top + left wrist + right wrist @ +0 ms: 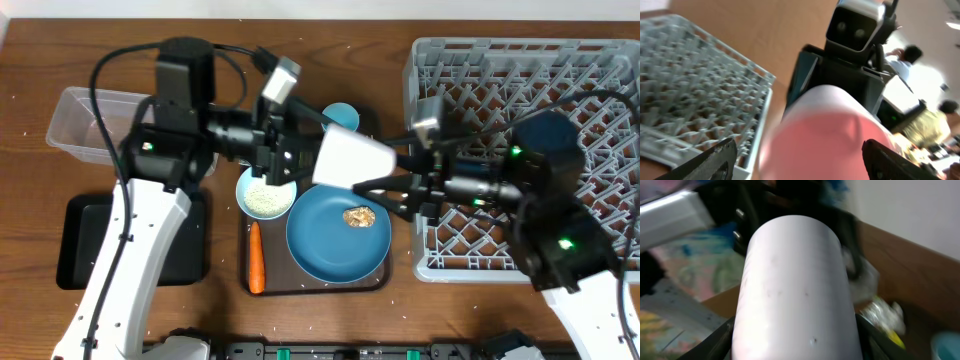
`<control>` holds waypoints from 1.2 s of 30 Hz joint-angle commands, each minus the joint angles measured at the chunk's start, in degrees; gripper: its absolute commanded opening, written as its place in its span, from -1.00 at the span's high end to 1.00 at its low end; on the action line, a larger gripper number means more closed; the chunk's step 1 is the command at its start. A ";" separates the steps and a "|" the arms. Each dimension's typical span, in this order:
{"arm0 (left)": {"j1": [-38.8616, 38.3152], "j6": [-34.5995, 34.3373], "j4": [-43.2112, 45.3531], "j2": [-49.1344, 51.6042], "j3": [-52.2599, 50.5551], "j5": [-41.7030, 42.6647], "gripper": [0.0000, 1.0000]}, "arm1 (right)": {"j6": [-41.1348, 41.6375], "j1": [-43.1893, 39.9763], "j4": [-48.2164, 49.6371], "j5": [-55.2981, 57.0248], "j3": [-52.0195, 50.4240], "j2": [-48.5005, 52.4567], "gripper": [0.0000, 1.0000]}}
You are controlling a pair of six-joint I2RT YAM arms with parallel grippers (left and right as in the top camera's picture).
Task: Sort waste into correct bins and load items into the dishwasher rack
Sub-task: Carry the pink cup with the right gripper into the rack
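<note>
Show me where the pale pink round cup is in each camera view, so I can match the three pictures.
Overhead: the pale pink round cup is at the middle, lying sideways between both arms.
Left wrist: it fills the lower middle, blurred.
Right wrist: it fills the centre, looking white.
Landmark: the grey plastic lattice rack, right of the cup overhead, lies left in the left wrist view; unclear in the right wrist view.

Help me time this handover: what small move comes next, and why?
Probably the left claw backs straight off the pale pink cup: its fingers stand spread wide beside the cup, while the right claw looks closed around it, so the cup seems handed over.
</note>
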 commanded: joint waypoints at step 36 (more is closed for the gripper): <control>7.15 -2.21 -1.95 -0.52 1.14 0.66 -0.54 | 19.61 -52.68 -22.58 45.07 0.76 21.68 -0.11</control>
